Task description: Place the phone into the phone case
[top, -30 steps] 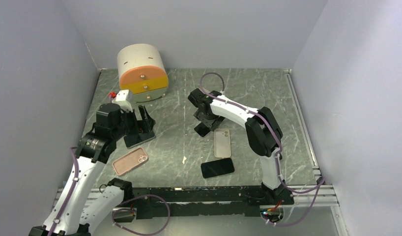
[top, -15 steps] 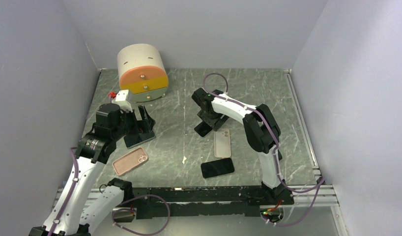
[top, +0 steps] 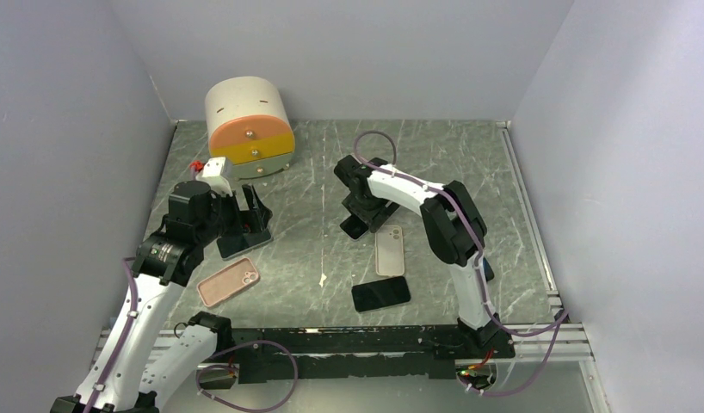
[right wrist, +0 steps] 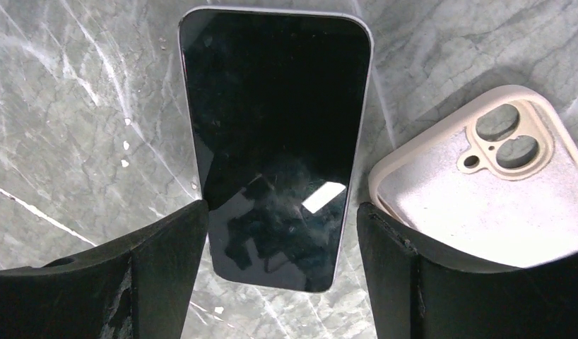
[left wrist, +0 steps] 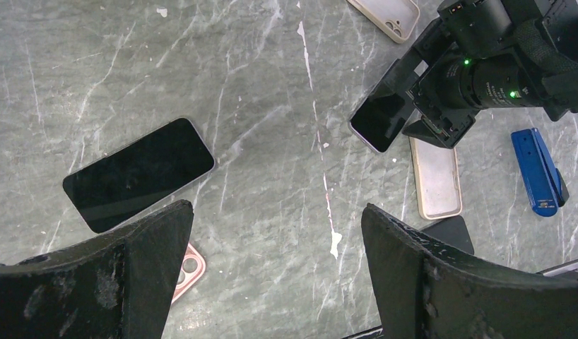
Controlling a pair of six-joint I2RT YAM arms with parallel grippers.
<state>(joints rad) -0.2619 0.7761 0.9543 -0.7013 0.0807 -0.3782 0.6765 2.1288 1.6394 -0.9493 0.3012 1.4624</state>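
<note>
Between pale lilac walls (top: 331, 52), on the grey-green marbled table (top: 314, 163), the phone (right wrist: 272, 127) lies screen up near the centre of the frame, between the wide-spread jaws of the right gripper (right wrist: 279, 215), the beige phone case (right wrist: 477, 198) just beside it; the left gripper (left wrist: 275, 219) hangs wide open.

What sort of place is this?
Probably a robot test booth in a lab: plain grey walls box in a marbled table, two robot arms are bolted along its near edge, and phones and cases lie out.
</note>
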